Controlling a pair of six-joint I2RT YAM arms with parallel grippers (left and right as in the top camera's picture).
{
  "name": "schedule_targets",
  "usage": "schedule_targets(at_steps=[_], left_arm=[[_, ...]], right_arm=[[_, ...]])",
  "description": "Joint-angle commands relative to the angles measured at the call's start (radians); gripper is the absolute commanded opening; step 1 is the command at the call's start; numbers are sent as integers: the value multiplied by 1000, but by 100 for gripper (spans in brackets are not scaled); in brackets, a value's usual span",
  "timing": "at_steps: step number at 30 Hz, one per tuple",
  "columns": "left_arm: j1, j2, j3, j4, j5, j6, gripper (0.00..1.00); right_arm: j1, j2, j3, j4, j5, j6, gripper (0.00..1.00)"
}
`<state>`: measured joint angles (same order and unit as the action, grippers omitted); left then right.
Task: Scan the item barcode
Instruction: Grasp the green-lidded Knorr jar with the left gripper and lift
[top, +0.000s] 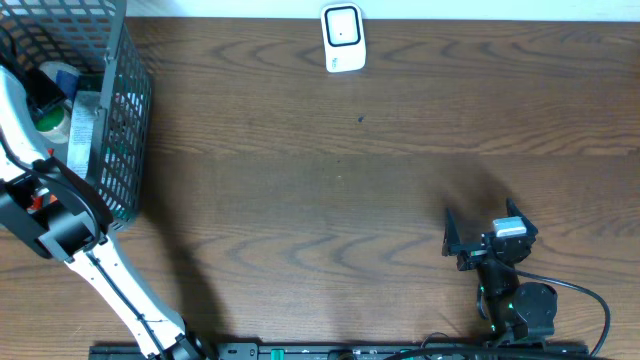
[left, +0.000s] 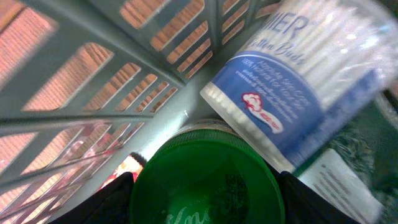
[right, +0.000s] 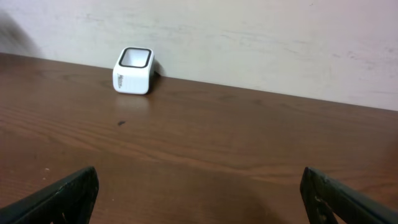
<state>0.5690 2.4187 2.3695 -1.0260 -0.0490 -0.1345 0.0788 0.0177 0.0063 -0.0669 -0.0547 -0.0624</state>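
Looking into the wire basket at the table's far left corner, we see the green-lidded jar with its lid turned straight at the left wrist camera, so its long axis runs toward the lens. Beside it lies a cotton-bud tub, its length running diagonally from lower left to upper right of that view.

The left gripper stands partly open around the jar, its dark fingers meeting the lid on both sides. The right gripper is spread wide above bare wood, holding nothing.

The white scanner sits at the far edge, well apart from both, its window tilted upward.

The jar's body shows below its lid, but its label is too blurred to read. From overhead, the left gripper's fingers show inside the basket.
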Motion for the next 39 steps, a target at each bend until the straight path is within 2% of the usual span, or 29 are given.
schedule_targets(at_steps=[1, 18, 26, 31, 35, 39], left_arm=[[2, -132, 5, -1, 19, -2, 54], [-2, -190, 5, -80, 19, -2, 54], [-5, -455, 5, -37, 19, -3, 54], [-24, -627, 5, -72, 19, -50, 54], [-97, -755, 5, -127, 39, -70, 54], [-232, -853, 5, -208, 72, -92, 54]], right_arm=[[-8, -4, -1, -4, 2, 5, 99], [-8, -4, -1, -4, 2, 5, 99], [-8, -4, -1, -4, 2, 5, 99], [-8, -4, -1, -4, 2, 5, 99], [-8, -4, -1, -4, 2, 5, 99], [-8, -4, -1, -4, 2, 5, 99]])
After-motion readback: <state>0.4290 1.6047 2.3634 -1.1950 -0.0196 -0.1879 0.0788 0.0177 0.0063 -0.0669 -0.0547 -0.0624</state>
